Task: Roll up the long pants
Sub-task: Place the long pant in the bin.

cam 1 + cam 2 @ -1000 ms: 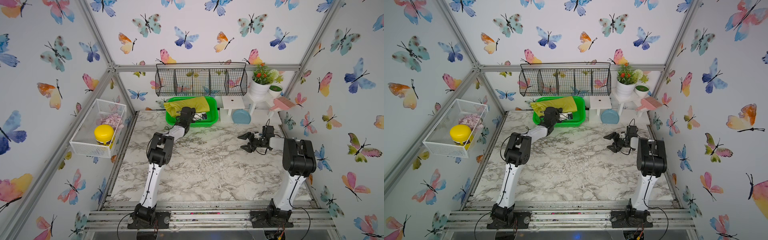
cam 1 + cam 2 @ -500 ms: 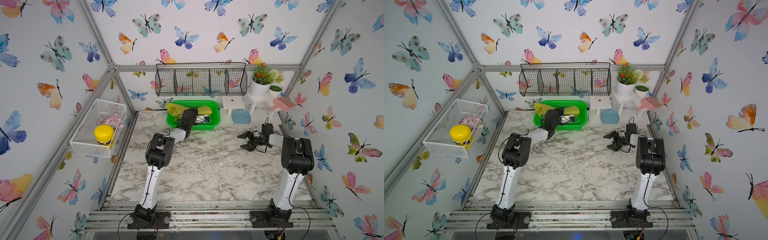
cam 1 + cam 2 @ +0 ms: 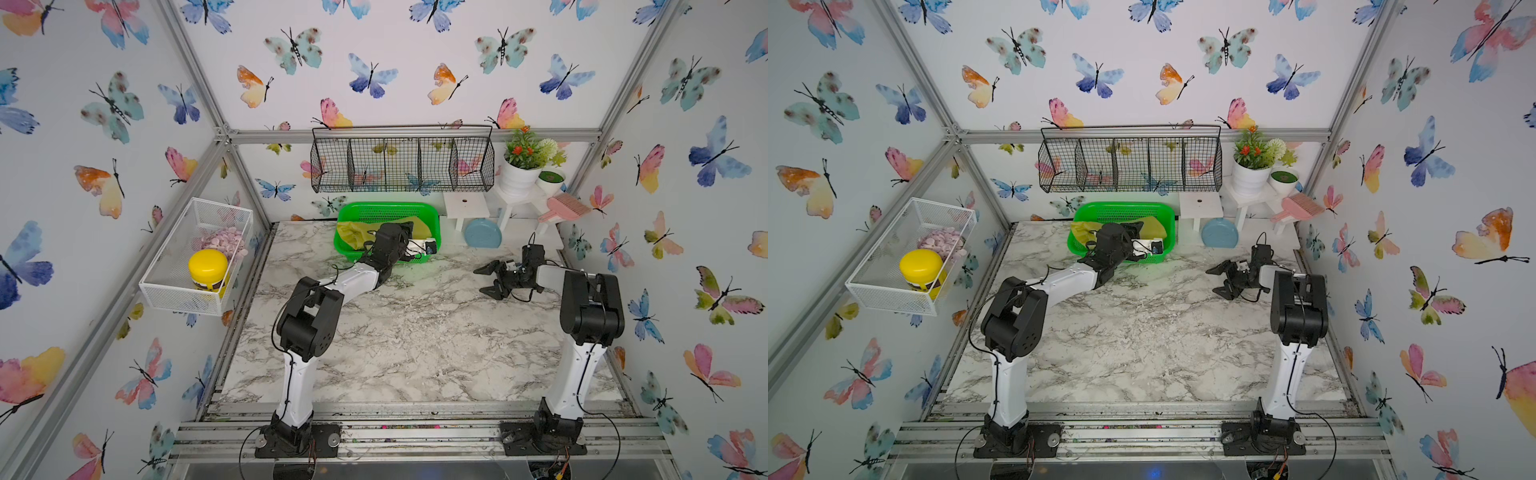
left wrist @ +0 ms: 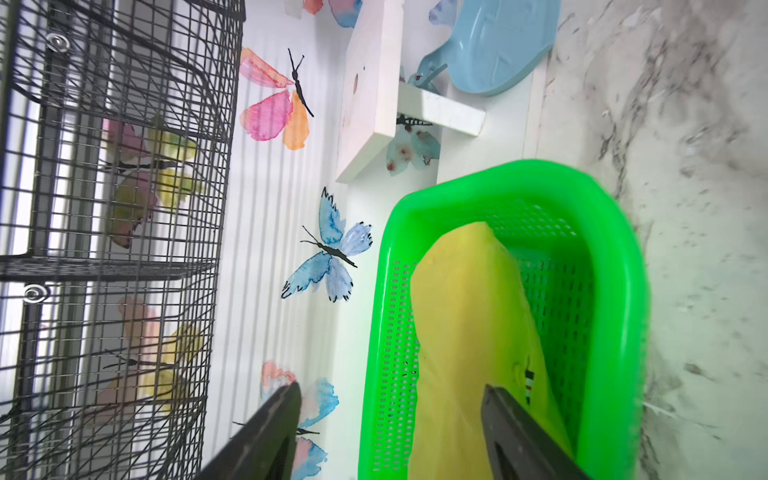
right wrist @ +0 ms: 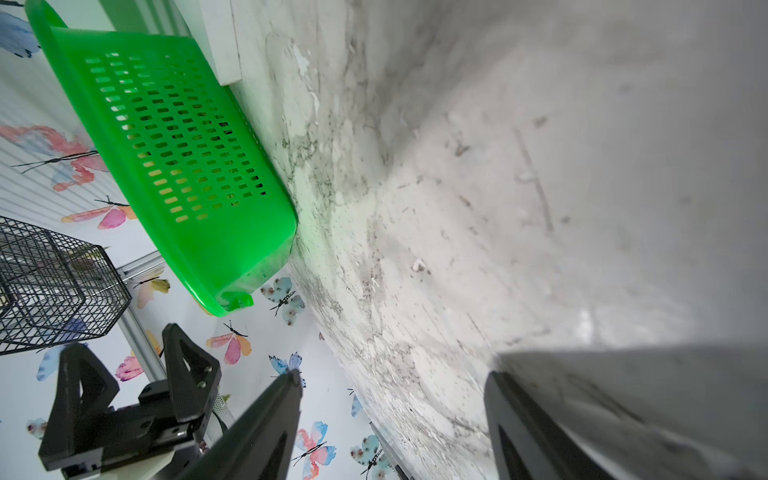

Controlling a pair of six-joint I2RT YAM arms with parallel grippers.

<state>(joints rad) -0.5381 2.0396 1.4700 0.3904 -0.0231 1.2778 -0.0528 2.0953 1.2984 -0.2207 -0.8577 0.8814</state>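
The long pants (image 4: pixel 469 316) are a crumpled yellow-green heap inside the green basket (image 3: pixel 386 205) at the back of the table. A small striped tag (image 4: pixel 528 380) shows on the fabric. Both top views show the pants (image 3: pixel 349 235) (image 3: pixel 1081 230) partly hidden under my left wrist. My left gripper (image 4: pixel 390 395) is open over the basket (image 4: pixel 619 257), with one finger above the fabric and the other outside the perforated wall. It holds nothing. My right gripper (image 3: pixel 486 280) (image 3: pixel 1217 281) hovers open and empty just above the marble table (image 3: pixel 415 332), to the right of the basket (image 5: pixel 166 137).
A black wire rack (image 3: pixel 401 162) hangs on the back wall above the basket. A white stool (image 3: pixel 465 205), a blue plate (image 3: pixel 482 233), a flower pot (image 3: pixel 519 174) and a pink brush (image 3: pixel 565 208) crowd the back right. A white wire basket (image 3: pixel 195 257) holding a yellow-lidded jar (image 3: pixel 208 268) juts from the left wall.
My left gripper has opened over the basket, and less yellow fabric shows there than before. The right arm has barely shifted.
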